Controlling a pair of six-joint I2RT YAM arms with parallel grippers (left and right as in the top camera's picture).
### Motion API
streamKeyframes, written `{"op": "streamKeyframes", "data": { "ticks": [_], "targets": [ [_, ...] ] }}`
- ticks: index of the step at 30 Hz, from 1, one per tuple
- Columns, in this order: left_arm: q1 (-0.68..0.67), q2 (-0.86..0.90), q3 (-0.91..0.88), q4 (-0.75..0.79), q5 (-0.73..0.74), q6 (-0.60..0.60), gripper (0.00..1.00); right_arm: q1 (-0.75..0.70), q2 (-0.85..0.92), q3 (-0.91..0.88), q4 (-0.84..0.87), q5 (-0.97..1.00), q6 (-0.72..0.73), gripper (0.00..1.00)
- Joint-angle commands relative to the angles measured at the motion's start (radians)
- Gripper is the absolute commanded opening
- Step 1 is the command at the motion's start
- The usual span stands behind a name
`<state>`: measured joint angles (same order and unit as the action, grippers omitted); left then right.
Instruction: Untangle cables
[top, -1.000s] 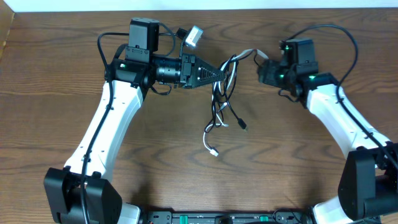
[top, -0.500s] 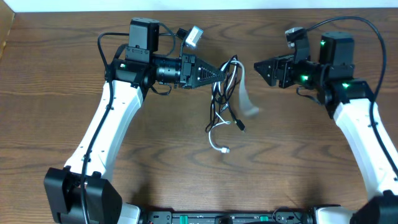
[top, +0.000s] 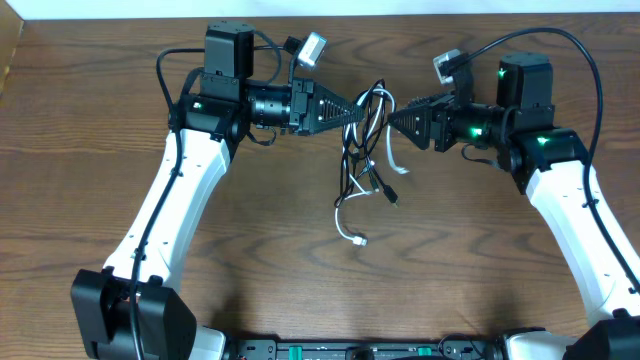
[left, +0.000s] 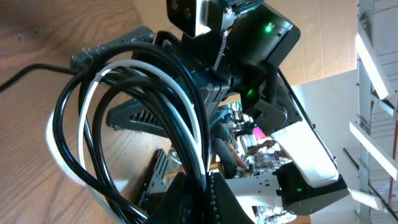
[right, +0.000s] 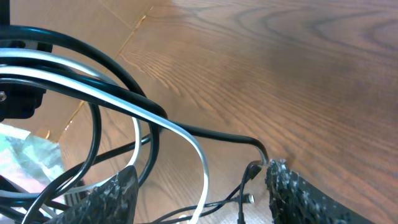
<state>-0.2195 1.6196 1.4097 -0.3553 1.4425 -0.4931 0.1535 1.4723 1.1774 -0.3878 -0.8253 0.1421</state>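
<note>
The cables (top: 364, 150) are a tangled bunch of thin black and white cords. My left gripper (top: 352, 110) is shut on the top of the bunch and holds it above the wooden table (top: 250, 260). The loose ends hang down to a white plug (top: 360, 240) and a black plug (top: 393, 200). In the left wrist view the jaws (left: 202, 196) pinch black cords, and the loops (left: 124, 93) arch in front. My right gripper (top: 392, 118) is open and points left at the bunch. In the right wrist view a white cord (right: 202, 158) and black cords pass between its fingers (right: 202, 199).
The thicker black cords (top: 165, 70) fixed to the arms loop over the right arm (top: 565, 45) and the left arm. The arm bases and a black rail (top: 340, 350) sit along the table's front edge. A pale wall edge (top: 320, 8) runs behind the table.
My right gripper rose and a white cord dropped from it. It has now come left, open, up to the bunch. The left gripper has barely moved.
</note>
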Motion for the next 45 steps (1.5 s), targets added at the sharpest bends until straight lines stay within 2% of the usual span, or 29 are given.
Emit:
{"op": "streamKeyframes", "data": {
  "ticks": [1,5,8,12,14,19,22,27,30,33,34,38,41,45],
  "targets": [
    [0.000,-0.006,0.002,0.024,0.029,-0.005,0.07,0.002,0.002,0.006,-0.023,-0.025,0.029,0.62],
    [0.001,-0.006,0.002,0.037,-0.045,-0.006,0.07,0.000,0.002,0.006,-0.083,-0.058,0.018,0.60],
    [0.001,-0.006,0.002,0.036,-0.126,-0.006,0.07,-0.011,0.000,0.006,-0.150,-0.059,-0.051,0.61],
    [0.001,-0.006,0.002,0.037,-0.177,-0.006,0.07,-0.011,-0.004,0.006,-0.225,-0.204,-0.350,0.61],
    [0.001,-0.006,0.002,0.037,-0.175,-0.006,0.07,0.024,-0.003,0.006,-0.323,-0.182,-0.576,0.60],
    [0.001,-0.006,0.002,0.036,-0.171,-0.007,0.08,0.086,0.000,0.006,-0.441,-0.116,-0.721,0.66],
    [0.001,-0.006,0.002,0.036,-0.171,-0.011,0.08,0.101,0.000,0.006,-0.440,-0.068,-0.726,0.66],
    [0.001,-0.006,0.002,0.032,-0.142,-0.010,0.07,0.132,0.011,0.005,-0.406,0.093,-0.726,0.55],
    [0.001,-0.006,0.002,0.032,-0.129,-0.011,0.07,0.136,0.013,0.005,-0.406,0.094,-0.719,0.43],
    [0.001,-0.006,0.002,0.032,-0.117,-0.030,0.07,0.136,0.013,0.005,-0.410,0.093,-0.716,0.26],
    [0.001,-0.006,0.002,0.032,-0.114,-0.040,0.07,0.136,0.013,0.005,-0.409,0.093,-0.699,0.16],
    [0.001,-0.006,0.002,0.032,-0.107,-0.041,0.07,0.129,0.009,0.006,-0.341,0.085,-0.559,0.02],
    [0.000,-0.006,0.002,0.032,-0.103,-0.040,0.07,0.129,-0.018,0.006,-0.237,0.082,-0.409,0.01],
    [0.000,-0.006,0.002,0.032,-0.092,-0.040,0.07,0.129,-0.058,0.006,-0.129,0.082,-0.282,0.01]
  ]
}}
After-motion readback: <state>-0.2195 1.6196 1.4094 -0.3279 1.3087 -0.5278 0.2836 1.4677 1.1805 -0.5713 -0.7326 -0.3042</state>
